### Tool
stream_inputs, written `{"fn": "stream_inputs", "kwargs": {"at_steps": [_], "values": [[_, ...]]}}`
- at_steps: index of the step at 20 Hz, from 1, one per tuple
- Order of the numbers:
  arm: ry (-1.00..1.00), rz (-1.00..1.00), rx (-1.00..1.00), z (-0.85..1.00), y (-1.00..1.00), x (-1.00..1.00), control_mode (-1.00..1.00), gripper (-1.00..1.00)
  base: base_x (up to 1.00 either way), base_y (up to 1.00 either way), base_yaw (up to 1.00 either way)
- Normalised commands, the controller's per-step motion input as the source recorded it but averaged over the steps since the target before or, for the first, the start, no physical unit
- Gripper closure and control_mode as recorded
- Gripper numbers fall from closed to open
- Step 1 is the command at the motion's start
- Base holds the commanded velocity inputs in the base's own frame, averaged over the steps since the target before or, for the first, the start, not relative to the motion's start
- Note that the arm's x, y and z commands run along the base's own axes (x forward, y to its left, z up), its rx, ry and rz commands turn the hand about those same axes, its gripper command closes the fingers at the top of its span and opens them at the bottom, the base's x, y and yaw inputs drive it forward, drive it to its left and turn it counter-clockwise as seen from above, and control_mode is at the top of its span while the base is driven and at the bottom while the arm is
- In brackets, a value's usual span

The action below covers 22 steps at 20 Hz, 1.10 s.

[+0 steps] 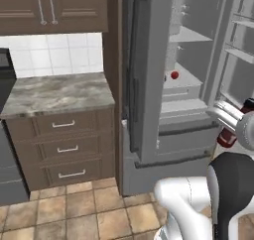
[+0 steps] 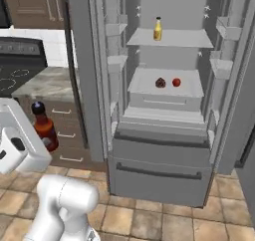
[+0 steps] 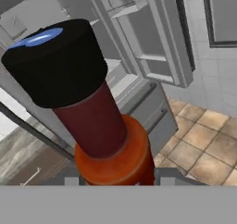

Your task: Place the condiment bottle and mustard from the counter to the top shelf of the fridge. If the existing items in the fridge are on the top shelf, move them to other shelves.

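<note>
My gripper is shut on the condiment bottle, a dark red-brown bottle with a black cap that stands upright in the grip. In the right base view the bottle hangs left of the open fridge, in front of the counter. The left base view has it at the right edge. The yellow mustard stands on the top shelf. One shelf lower lie the existing items, a dark maroon one and a red tomato.
Both fridge doors stand open, with door bins on each side. A wide grey drawer closes the fridge's bottom. A black stovetop lies left of the counter, with brown drawers under it. The floor is tiled.
</note>
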Motion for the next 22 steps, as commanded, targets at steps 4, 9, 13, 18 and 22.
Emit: {"fn": "stream_inputs", "kwargs": {"at_steps": [4,9,13,18,22], "values": [[0.00,0.00,0.00,0.00,0.00,0.00,1.00,1.00,0.78,-0.90,0.49],[0.00,0.00,0.00,0.00,0.00,0.00,1.00,1.00,0.66,-1.00,0.19],[0.00,0.00,0.00,0.00,0.00,0.00,1.00,1.00,0.39,-0.25,0.09],[0.00,0.00,0.00,0.00,0.00,0.00,1.00,1.00,0.68,-0.13,0.18],[0.00,0.00,0.00,0.00,0.00,0.00,1.00,1.00,0.49,-0.54,0.04]]}}
